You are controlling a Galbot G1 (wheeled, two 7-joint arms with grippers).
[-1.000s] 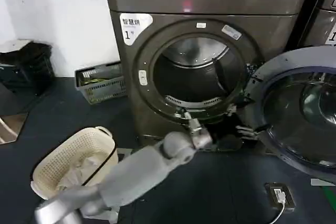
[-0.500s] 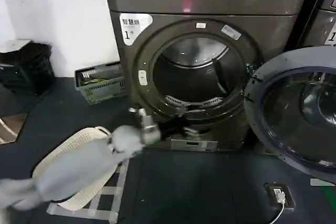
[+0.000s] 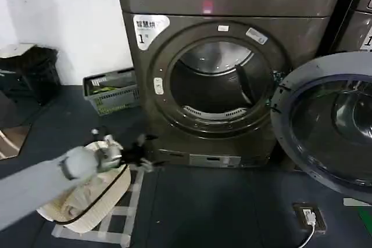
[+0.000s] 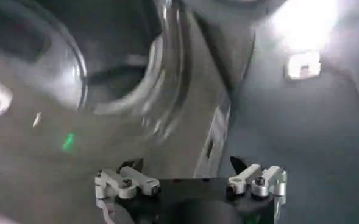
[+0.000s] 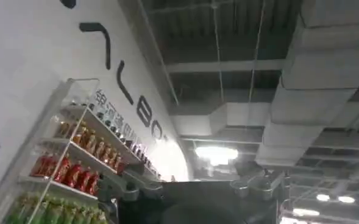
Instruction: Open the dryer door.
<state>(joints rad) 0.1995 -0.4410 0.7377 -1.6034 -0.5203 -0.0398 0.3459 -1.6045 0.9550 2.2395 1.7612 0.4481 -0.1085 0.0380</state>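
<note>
Dryer door [image 3: 328, 123] stands swung wide on its hinge, at the machine's right, task apparently complete.
Your left gripper [image 3: 139, 150] hangs low before the machine, jaws spread and empty, beside the cream laundry basket [image 3: 87, 198]. Judge the door heavy and rigid, its chrome ring slippery; grip the rim edge if you must reposition it. Note dark floor [image 3: 232, 213], white wall, green crate [image 3: 110, 91] near the corner. Right gripper [image 5: 194, 190] points ceilingward, spread.

A laundry room: a numbered grey-brown dryer [image 3: 221, 74] stands beside a neighbouring machine [image 3: 360, 21].
</note>
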